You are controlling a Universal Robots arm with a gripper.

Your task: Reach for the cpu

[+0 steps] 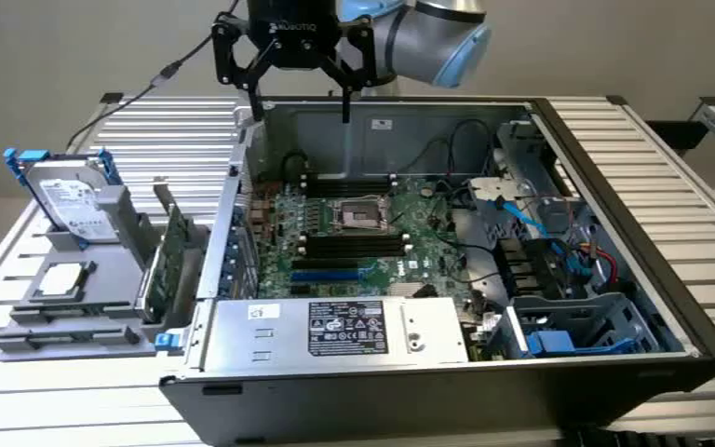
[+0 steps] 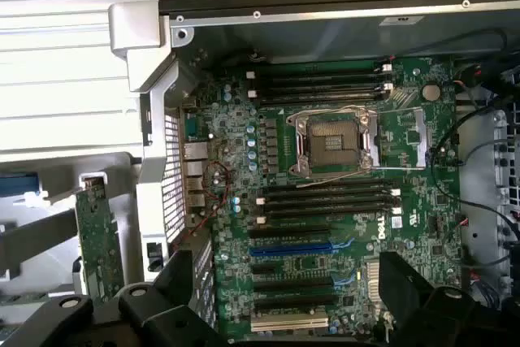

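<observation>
The cpu (image 1: 62, 279) is a small flat silver square lying on a grey holder (image 1: 66, 321) at the exterior view's left, outside the computer case. My gripper (image 1: 303, 107) hangs open and holds nothing, high above the motherboard in the open case (image 1: 655, 279), well off to the right of the cpu and farther back. In the wrist view its two dark fingers (image 2: 166, 294) frame the motherboard (image 2: 325, 225) below, with the bare metal-framed socket (image 2: 333, 142) between the memory slots.
A silver hard drive (image 1: 72, 200) with blue brackets stands upright on the holder just behind the cpu. Green cards (image 1: 171, 256) stand on edge between the holder and the case. A power supply (image 1: 332, 328) and cables (image 1: 544, 233) occupy the case.
</observation>
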